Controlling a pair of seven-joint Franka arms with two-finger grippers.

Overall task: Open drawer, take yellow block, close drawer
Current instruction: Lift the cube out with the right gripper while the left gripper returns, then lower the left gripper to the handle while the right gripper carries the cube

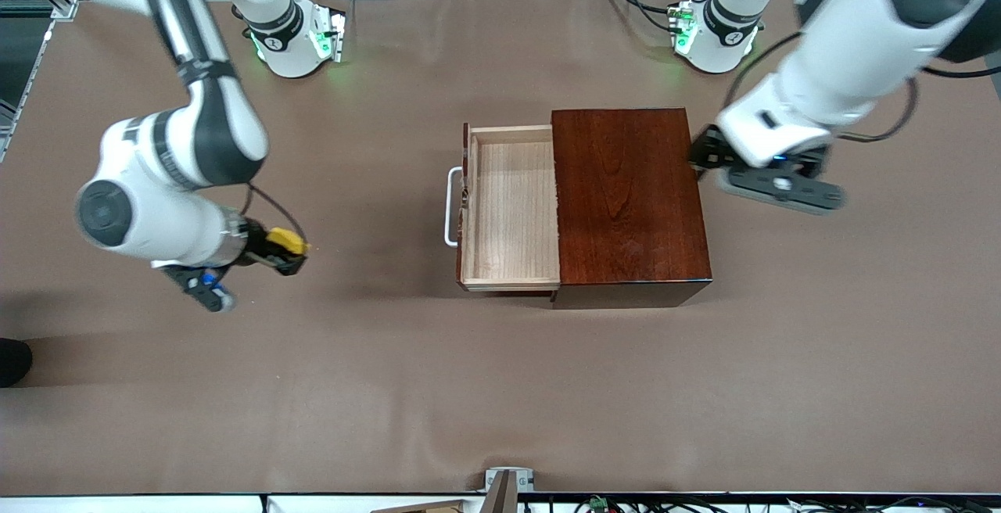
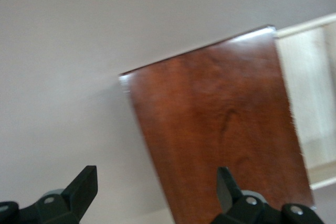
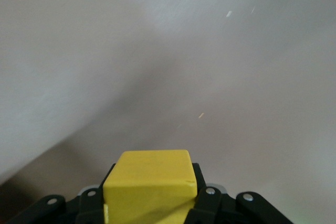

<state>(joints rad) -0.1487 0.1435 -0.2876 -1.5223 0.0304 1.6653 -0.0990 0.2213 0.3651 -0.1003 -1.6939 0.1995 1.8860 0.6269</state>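
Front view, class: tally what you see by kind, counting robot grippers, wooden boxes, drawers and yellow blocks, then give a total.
Grippers: 2, left gripper open beside the wooden box, right gripper shut on the yellow block over bare table.
Wooden boxes: 1.
Drawers: 1, the drawer pulled open, its tray bare.
Yellow blocks: 1.
Total: 5.

No text, label, brand, number or sign can be read on anything here.

I count one mahogany box [image 1: 629,204] with one drawer [image 1: 510,208] bearing one white handle [image 1: 450,206]. I see one yellow block [image 1: 286,241], two arms, two grippers.
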